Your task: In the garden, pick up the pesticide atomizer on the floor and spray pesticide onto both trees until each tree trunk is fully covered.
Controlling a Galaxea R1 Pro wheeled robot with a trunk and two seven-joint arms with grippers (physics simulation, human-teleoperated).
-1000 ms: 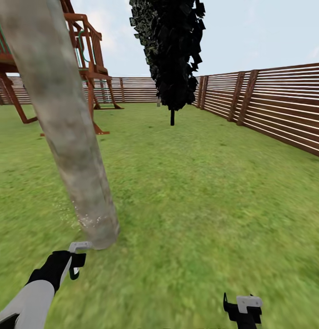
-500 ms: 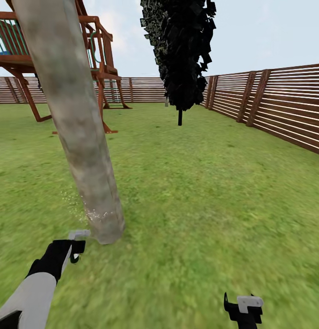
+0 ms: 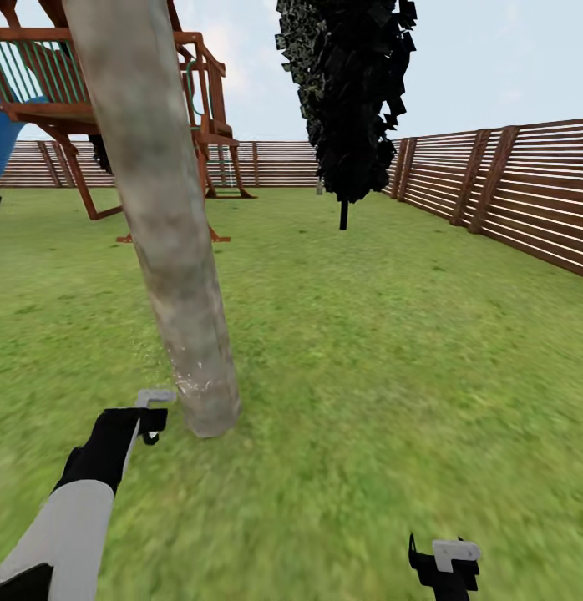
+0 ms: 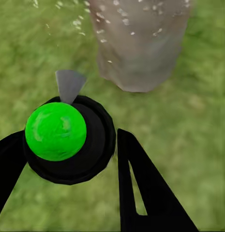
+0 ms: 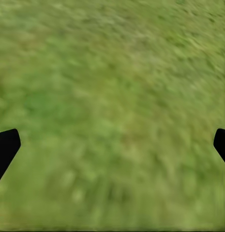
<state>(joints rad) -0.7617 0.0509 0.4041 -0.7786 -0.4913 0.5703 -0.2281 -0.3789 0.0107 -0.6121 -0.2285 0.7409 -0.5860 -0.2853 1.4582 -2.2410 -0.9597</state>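
One tree's trunk (image 3: 170, 242), mottled grey-brown and leaning, rises from the garden lawn (image 3: 367, 351) just ahead of my left arm. My left gripper (image 3: 145, 417) is shut on the pesticide atomizer (image 4: 64, 137), a black bottle with a bright green cap and a grey nozzle (image 3: 154, 396) aimed at the trunk's base. In the left wrist view the trunk (image 4: 139, 43) stands close ahead of the nozzle, dotted with white pesticide specks (image 4: 105, 36). My right gripper (image 3: 446, 563) hangs low at the right, open, its fingertips (image 5: 6, 147) far apart over bare grass.
A red-brown wooden play structure (image 3: 116, 100) with a blue slide (image 3: 3, 138) stands behind the trunk. A thin black-leaved tree (image 3: 350, 92) stands farther back. The slatted fence (image 3: 509, 192) runs along the right and the back. Open grass lies to the right.
The whole view has turned left, so the trunk, play structure and fence have slid to the right. My left gripper with the atomizer now sits higher.
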